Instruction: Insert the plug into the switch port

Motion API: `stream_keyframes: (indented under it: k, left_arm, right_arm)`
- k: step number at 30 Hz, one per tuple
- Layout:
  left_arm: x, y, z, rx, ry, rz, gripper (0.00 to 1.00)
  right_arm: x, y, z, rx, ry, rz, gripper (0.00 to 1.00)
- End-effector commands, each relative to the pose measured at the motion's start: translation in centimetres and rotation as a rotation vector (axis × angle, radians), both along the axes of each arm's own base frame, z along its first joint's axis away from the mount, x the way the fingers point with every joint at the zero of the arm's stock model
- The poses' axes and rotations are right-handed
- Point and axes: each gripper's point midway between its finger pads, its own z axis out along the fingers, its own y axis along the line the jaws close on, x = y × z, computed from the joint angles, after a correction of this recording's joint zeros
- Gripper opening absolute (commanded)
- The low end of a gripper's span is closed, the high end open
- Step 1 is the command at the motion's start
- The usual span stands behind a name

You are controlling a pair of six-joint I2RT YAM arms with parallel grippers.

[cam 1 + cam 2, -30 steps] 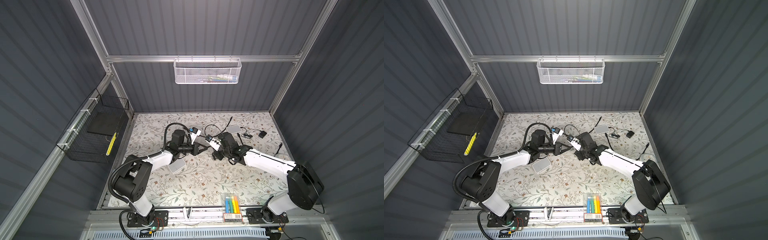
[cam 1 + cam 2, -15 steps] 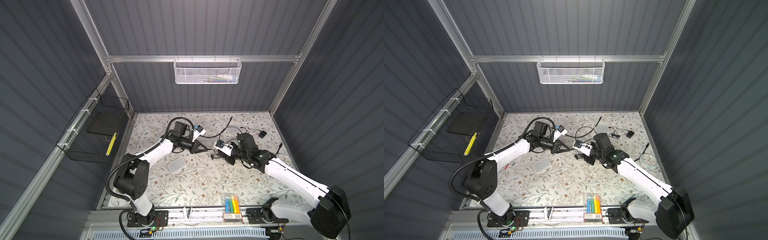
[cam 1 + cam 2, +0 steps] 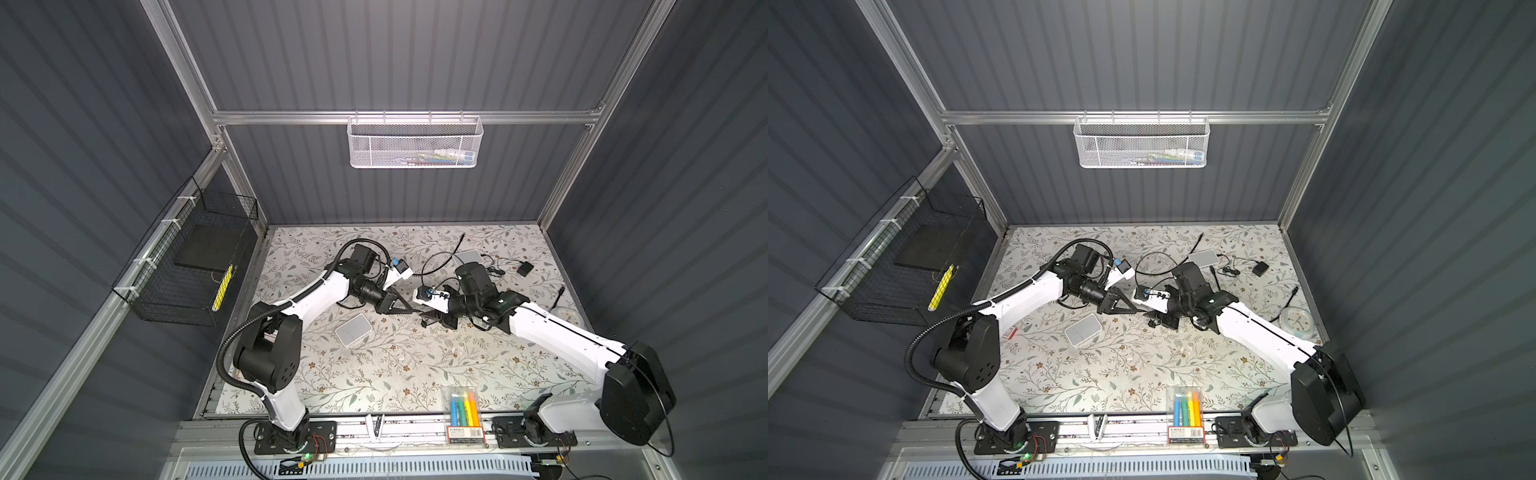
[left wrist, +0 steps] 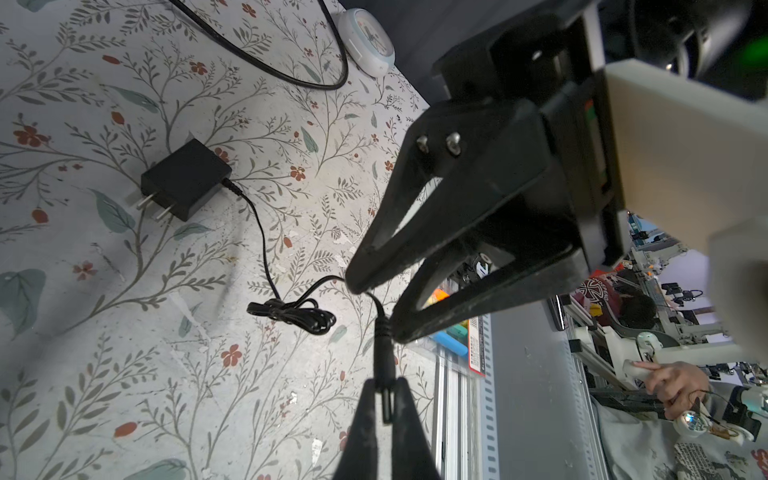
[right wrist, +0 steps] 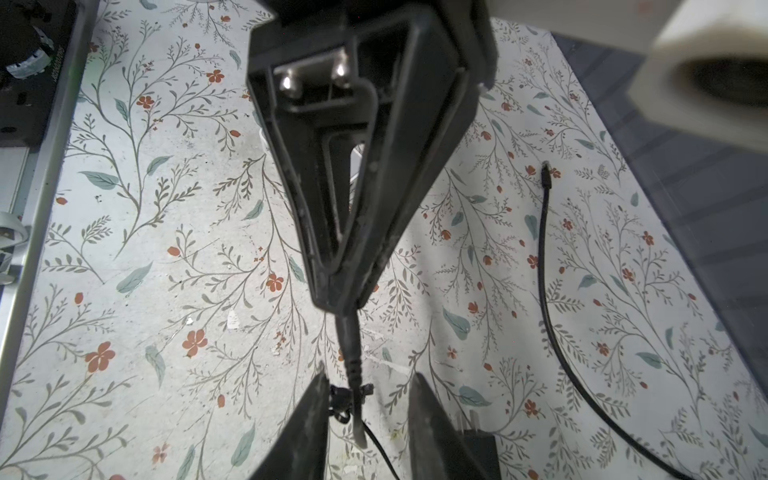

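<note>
The black barrel plug (image 4: 384,370) hangs above the floral mat, and my left gripper (image 4: 384,399) is shut on it. Its thin cable runs through a tied bundle (image 4: 291,313) to the black power adapter (image 4: 185,178), which lies flat on the mat. My right gripper (image 5: 370,415) is open, one finger on each side of the cable just behind the plug (image 5: 351,345), tip to tip with the left gripper (image 5: 336,303). In both top views the two grippers meet at mid-table (image 3: 419,313) (image 3: 1144,315). The white switch box (image 3: 352,329) lies on the mat below the left arm; its ports are not visible.
A second pale box (image 3: 469,257) with cables sits at the back. A loose black cable (image 5: 548,291) and a round white clock (image 3: 1296,320) lie to the right. A marker pack (image 3: 463,405) rests at the front edge. A wire basket (image 3: 187,266) hangs on the left wall.
The right arm drew back to the right, then returned, so its open fingers now straddle the cable at the left gripper's tip. The left gripper stays shut on the plug.
</note>
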Motion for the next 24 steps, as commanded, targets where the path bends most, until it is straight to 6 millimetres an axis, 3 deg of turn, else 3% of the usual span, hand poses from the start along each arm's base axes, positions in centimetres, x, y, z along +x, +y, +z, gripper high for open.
stream_keyframes:
  k: [1, 11, 19, 21, 22, 24]
  left_arm:
    - [-0.5, -0.1, 1.0, -0.025, -0.005, -0.030, 0.00]
    - [-0.5, -0.2, 1.4, -0.038, -0.003, -0.036, 0.00]
    - [-0.3, -0.2, 1.2, -0.026, -0.013, -0.028, 0.00]
    - [-0.1, -0.1, 1.1, -0.014, -0.028, -0.011, 0.14]
    - [0.4, 0.0, 0.9, 0.007, -0.048, 0.014, 0.30]
    - [1.6, 0.9, 0.3, 0.083, -0.094, 0.099, 0.42]
  right_arm:
    - [-0.1, 1.1, 0.9, 0.022, -0.008, 0.045, 0.32]
    - [-0.2, 1.8, 0.5, 0.005, 0.014, 0.066, 0.25]
    - [-0.4, 1.8, 0.8, 0.008, 0.010, 0.069, 0.06]
    - [-0.4, 1.8, 0.7, 0.006, 0.011, 0.068, 0.02]
    - [-0.4, 1.7, 0.6, 0.002, 0.011, 0.064, 0.00]
    - [-0.3, 1.3, 0.2, -0.021, 0.005, 0.048, 0.00]
